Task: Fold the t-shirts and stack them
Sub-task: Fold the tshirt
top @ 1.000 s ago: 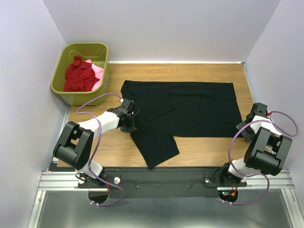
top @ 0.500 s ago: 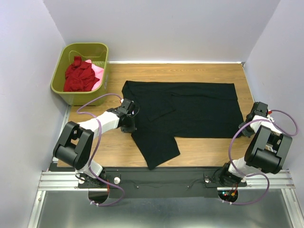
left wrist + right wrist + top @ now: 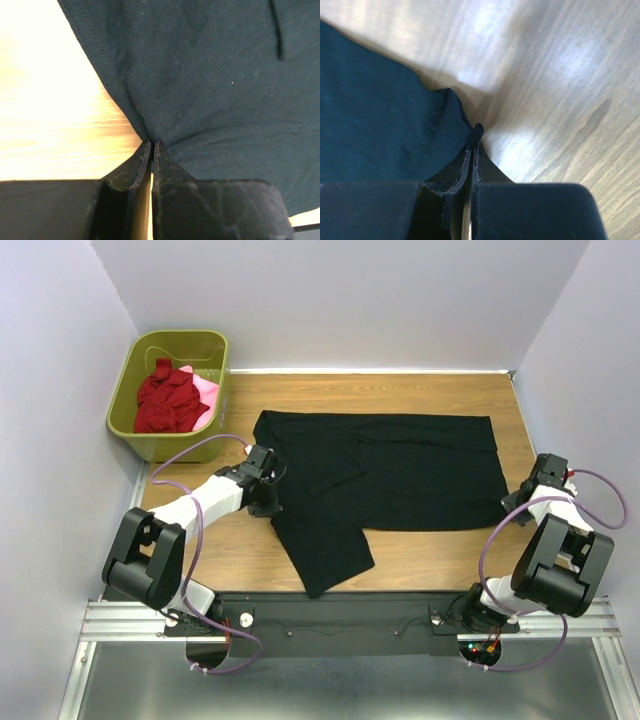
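Note:
A large black t-shirt [image 3: 400,470] lies spread flat across the wooden table, one sleeve [image 3: 325,552] trailing toward the near edge. My left gripper [image 3: 268,502] is shut on the shirt's left edge; in the left wrist view the black cloth [image 3: 200,75] bunches into the pinched jaws of the left gripper [image 3: 154,142]. My right gripper [image 3: 512,502] is shut on the shirt's near right corner, where the hem [image 3: 478,128] curls up between the tips of the right gripper [image 3: 475,146]. A dark red t-shirt [image 3: 165,398] and a pink one [image 3: 205,390] lie crumpled in the basket.
An olive-green plastic basket [image 3: 140,435] stands at the table's far left corner. Purple cables loop from both arms. White walls close in the table on the left, back and right. Bare wood [image 3: 430,550] shows along the near side of the shirt.
The right gripper has closed on the shirt's near right corner. The left arm has shifted slightly left with its pinch of cloth, dragging the trailing sleeve a little.

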Controlling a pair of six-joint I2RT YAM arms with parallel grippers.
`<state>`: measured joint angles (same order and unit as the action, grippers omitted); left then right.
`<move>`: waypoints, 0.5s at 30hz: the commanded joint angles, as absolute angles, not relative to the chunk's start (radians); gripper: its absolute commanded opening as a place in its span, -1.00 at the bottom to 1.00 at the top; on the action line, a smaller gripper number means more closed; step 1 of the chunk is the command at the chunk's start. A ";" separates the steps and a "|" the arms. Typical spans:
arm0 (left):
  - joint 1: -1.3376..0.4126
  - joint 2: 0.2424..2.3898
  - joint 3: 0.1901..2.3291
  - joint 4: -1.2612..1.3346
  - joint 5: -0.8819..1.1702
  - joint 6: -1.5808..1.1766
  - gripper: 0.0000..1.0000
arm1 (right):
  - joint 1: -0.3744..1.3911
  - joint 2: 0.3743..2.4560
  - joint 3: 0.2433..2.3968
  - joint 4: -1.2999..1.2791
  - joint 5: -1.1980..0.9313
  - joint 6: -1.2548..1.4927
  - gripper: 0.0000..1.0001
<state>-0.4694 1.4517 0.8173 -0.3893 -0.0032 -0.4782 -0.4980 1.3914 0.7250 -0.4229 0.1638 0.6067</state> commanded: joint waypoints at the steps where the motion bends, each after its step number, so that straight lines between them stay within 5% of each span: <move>1: -0.420 1.407 0.879 -0.446 -0.046 -0.448 -1.00 | -0.505 1.345 0.787 -0.417 0.124 0.612 -0.99; 15: -0.351 1.474 1.040 -0.499 -0.018 -0.381 -1.00 | -0.503 1.388 0.914 -0.430 0.048 0.569 -0.99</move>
<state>-0.3790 1.4639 0.9886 -0.4545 -0.0021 -0.4236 -0.4980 1.3743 0.8440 -0.4454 0.0669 0.5964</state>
